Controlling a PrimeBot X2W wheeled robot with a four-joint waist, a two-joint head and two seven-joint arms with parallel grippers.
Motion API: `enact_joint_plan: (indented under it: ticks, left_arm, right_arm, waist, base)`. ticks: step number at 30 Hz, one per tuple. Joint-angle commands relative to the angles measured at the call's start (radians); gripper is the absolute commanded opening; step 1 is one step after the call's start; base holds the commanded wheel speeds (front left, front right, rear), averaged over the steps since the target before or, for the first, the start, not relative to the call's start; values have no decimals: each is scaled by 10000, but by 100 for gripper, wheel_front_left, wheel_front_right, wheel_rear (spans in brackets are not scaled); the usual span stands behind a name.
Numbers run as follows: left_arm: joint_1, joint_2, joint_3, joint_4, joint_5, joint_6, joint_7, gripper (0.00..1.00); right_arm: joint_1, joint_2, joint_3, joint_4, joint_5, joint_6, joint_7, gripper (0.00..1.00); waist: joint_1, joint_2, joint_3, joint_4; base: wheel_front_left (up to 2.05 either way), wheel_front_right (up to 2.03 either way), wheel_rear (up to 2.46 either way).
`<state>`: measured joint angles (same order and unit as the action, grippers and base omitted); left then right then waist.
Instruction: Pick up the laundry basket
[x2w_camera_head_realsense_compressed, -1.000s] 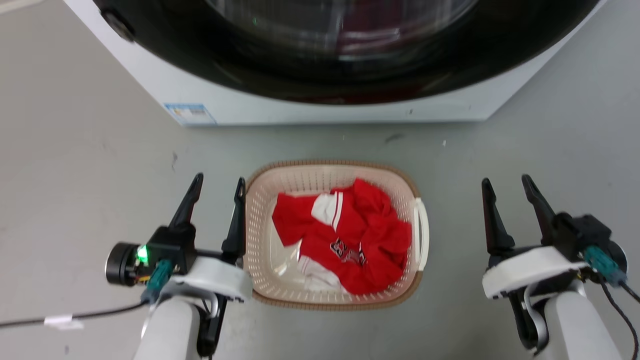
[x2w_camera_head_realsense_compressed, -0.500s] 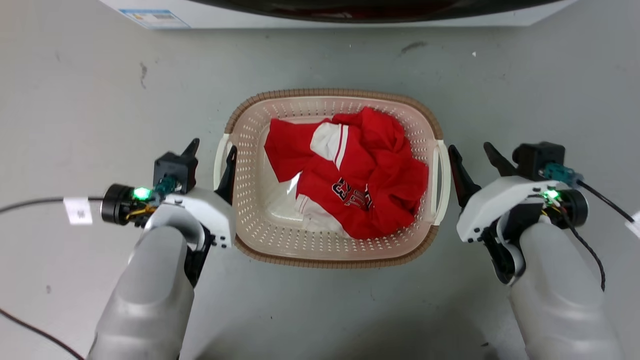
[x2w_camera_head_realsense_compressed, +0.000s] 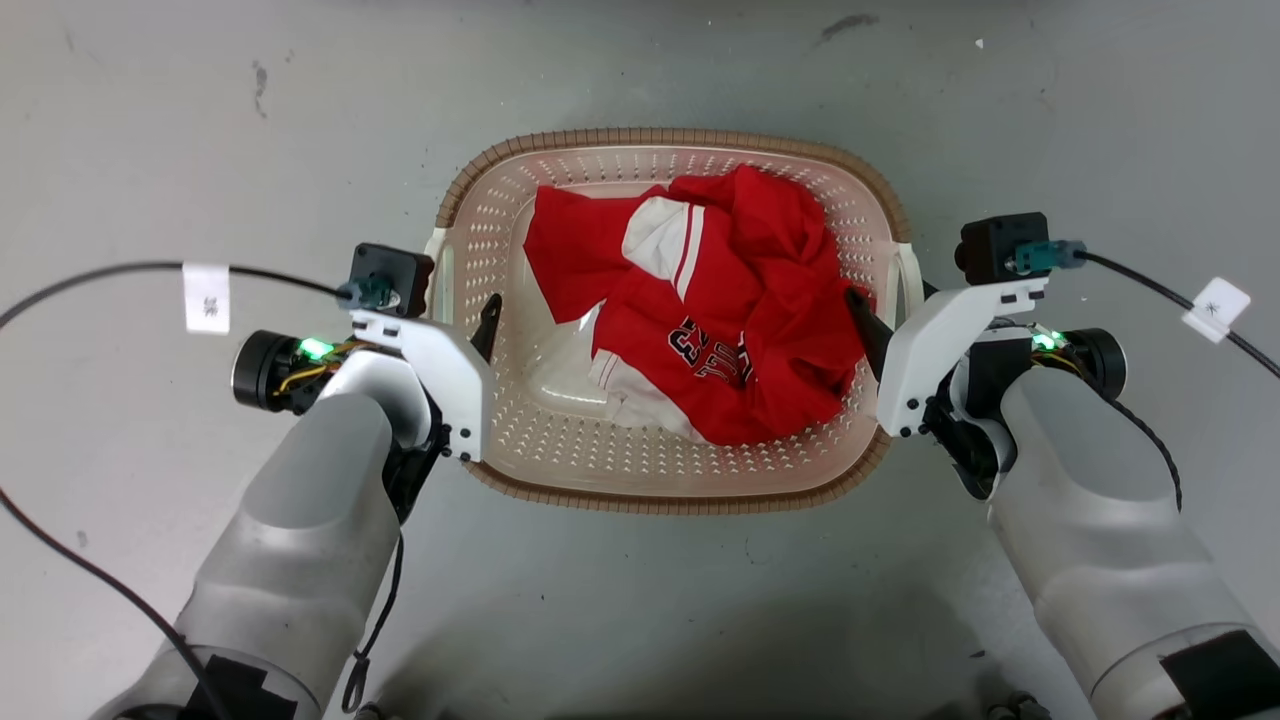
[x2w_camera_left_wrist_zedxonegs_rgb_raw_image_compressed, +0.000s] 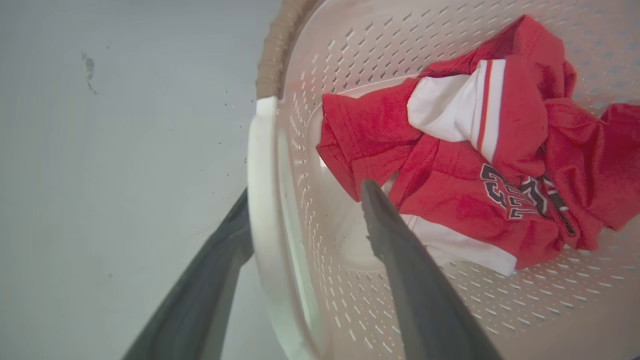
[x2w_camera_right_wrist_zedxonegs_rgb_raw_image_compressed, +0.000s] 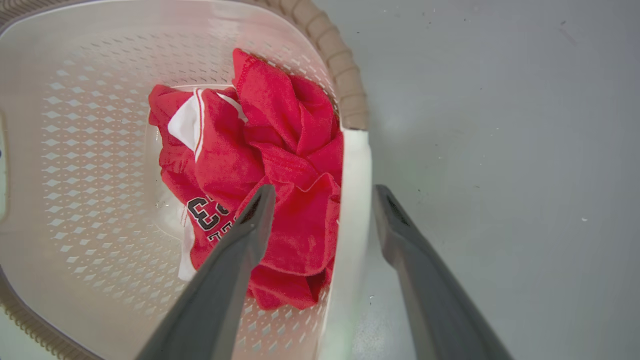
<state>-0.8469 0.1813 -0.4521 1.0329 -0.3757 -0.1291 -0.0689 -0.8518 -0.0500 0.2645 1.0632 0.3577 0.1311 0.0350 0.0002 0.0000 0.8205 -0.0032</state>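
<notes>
The laundry basket (x2w_camera_head_realsense_compressed: 670, 138) is seen standing on the grey floor (x2w_camera_head_realsense_compressed: 150, 150), between the two pale forearms, its brown woven-look rim running round the perforated cream walls. A crumpled red garment (x2w_camera_head_realsense_compressed: 720, 310) with white panels and dark lettering is heaped inside it, towards the robot's right half. The left claw (x2w_camera_head_realsense_compressed: 462, 305) is held open across the basket's white left handle (x2w_camera_head_realsense_compressed: 440, 270). In the left wrist view one dark finger (x2w_camera_left_wrist_zedxonegs_rgb_raw_image_compressed: 400, 250) is seen inside the basket, clear of the wall. The other finger (x2w_camera_left_wrist_zedxonegs_rgb_raw_image_compressed: 210, 280) is placed outside, with its tip hidden behind the handle (x2w_camera_left_wrist_zedxonegs_rgb_raw_image_compressed: 262, 200), so contact there cannot be judged. The right claw (x2w_camera_head_realsense_compressed: 880, 300) is likewise held open across the white right handle (x2w_camera_head_realsense_compressed: 908, 275). In the right wrist view the handle (x2w_camera_right_wrist_zedxonegs_rgb_raw_image_compressed: 355, 200) is framed between the two fingers with a gap on each side. The inner finger (x2w_camera_right_wrist_zedxonegs_rgb_raw_image_compressed: 235, 260) is laid over the red cloth and the outer finger (x2w_camera_right_wrist_zedxonegs_rgb_raw_image_compressed: 415, 270) is held over bare floor. Nothing is gripped by either claw, and the basket is not lifted.
</notes>
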Motion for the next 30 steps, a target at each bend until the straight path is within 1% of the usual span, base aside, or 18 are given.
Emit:
enact_joint_plan:
  ticks: [1,3,6,11,18,25,26,27,28,30]
  left_arm:
    - [-157,73,-171,11,-147,-11,139,100]
    - [-249,163,-668,-30,-664,-11,613,100]
    - [-465,388,-1301,-235,-1367,-12,1035,100]
    - [-748,763,-2305,-506,-2302,-13,1615,100]
    - [-1083,1110,-3264,-573,-3202,-13,1745,100]
    - [-1280,1093,-3845,-361,-3934,-13,1761,100]
    - [-1310,1048,-3908,-347,-4056,-13,1802,55]
    - [-1334,1004,-3969,-371,-4215,-14,1863,4]
    - [-1368,992,-4052,-423,-4324,-14,1912,0]
    - [-1444,1070,-4226,-489,-4520,-26,1940,0]
  right_arm:
    - [-133,-5,64,155,104,-7,88,100]
    - [-411,-5,245,498,272,-7,306,100]
    - [-672,-5,599,842,606,-7,634,100]
    - [-1095,-5,941,1392,747,-7,572,100]
    - [-1441,-5,1088,1889,1025,-7,373,100]
    - [-1666,-5,1424,2026,1269,-7,248,100]
    - [-1688,-5,1478,2051,1304,-7,321,100]
    - [-1726,-5,1526,2070,1317,-7,368,27]
    - [-1783,-5,1585,2085,1295,-7,380,0]
    - [-1833,3,1627,2117,1254,13,384,0]
  waist:
    - [-2,0,66,23]
    - [-2,0,158,49]
    - [-2,0,281,97]
    - [-2,0,513,129]
    - [-2,0,725,171]
    - [-2,0,830,245]
    - [-2,0,838,261]
    - [-2,0,849,274]
    - [-2,0,862,285]
    - [-2,0,877,295]
  base:
    - [0,0,0]
    - [0,0,0]
    - [0,0,0]
    - [0,0,0]
    - [0,0,0]
    - [0,0,0]
    - [0,0,0]
    - [0,0,0]
    - [0,0,0]
    - [0,0,0]
